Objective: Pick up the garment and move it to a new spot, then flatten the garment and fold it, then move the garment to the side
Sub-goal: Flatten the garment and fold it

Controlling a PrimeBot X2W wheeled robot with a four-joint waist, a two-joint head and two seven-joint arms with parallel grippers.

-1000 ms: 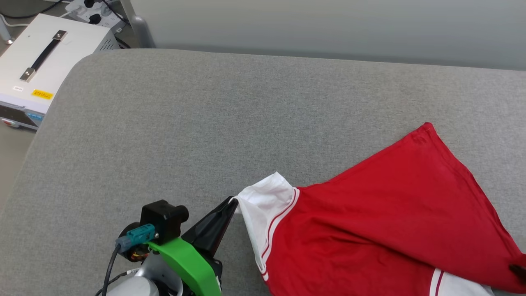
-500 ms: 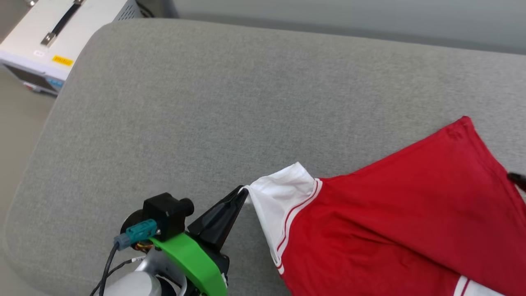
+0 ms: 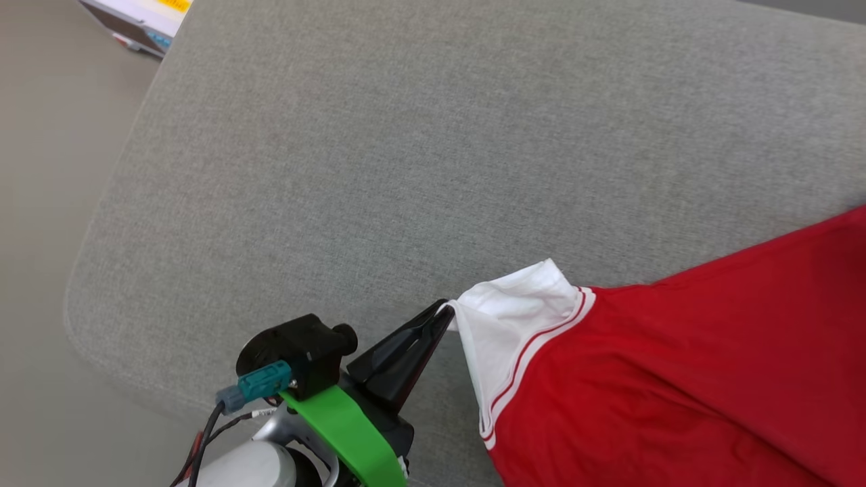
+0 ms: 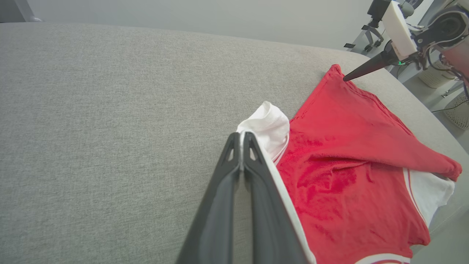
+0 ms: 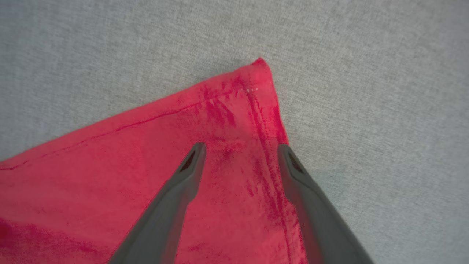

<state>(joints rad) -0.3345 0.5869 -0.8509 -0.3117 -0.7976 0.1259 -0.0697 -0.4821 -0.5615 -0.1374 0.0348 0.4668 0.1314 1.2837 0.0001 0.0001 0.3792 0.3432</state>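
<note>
Right tool [image 5: 240, 146] opened over garment [image 5: 146, 176] corner | left tool [image 4: 240, 134] pinches sleeve [image 4: 269, 123] edge

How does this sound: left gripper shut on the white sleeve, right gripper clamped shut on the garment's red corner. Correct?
Not quite. The right gripper is open, its fingers spread over the red corner of the garment, not clamped on it, as the right wrist view shows. The left gripper is indeed shut on the white sleeve.
</note>
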